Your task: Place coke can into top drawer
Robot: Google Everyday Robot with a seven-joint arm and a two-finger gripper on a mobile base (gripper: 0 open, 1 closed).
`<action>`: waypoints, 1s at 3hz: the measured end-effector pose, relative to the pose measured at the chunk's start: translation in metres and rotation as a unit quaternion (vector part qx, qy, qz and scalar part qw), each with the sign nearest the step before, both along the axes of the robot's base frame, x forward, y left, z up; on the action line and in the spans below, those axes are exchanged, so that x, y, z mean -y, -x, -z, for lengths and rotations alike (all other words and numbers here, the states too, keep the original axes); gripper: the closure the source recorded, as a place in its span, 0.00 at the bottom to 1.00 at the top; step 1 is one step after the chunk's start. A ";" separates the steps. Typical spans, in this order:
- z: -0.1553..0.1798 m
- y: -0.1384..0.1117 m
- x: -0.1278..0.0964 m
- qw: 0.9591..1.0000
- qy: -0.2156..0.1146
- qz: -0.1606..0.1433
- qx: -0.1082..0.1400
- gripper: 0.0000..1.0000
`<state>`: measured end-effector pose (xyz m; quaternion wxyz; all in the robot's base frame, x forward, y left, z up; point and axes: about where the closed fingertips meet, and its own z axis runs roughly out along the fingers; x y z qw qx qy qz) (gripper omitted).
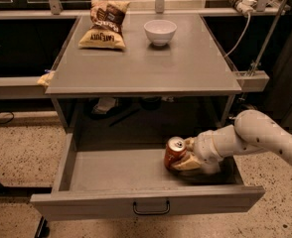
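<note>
The top drawer (pixel 111 202) is pulled wide open, its grey front panel with the black wire handle (pixel 151 208) toward me. The coke can (pixel 174 152), red-orange with a silver top, stands upright inside the drawer right of centre, low near the floor. My gripper (pixel 182 158) reaches in from the right on the white arm (pixel 265 138), and its pale fingers (pixel 188 162) are closed around the can's right side and base.
On the grey tabletop (pixel 146 68) above the drawer lie a chip bag (pixel 105 25) at the back left and a white bowl (pixel 160 31) at the back centre. A white cable and metal rail (pixel 250 29) stand at the right. Speckled floor (pixel 22 152) surrounds the cabinet.
</note>
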<state>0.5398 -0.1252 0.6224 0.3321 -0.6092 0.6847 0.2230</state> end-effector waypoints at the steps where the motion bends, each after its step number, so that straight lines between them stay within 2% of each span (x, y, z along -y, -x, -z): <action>1: 0.004 0.001 0.002 1.000 -0.001 0.002 -0.005 1.00; 2: 0.004 0.001 0.002 1.000 -0.001 0.002 -0.005 0.83; 3: 0.004 0.001 0.002 1.000 -0.001 0.002 -0.005 0.58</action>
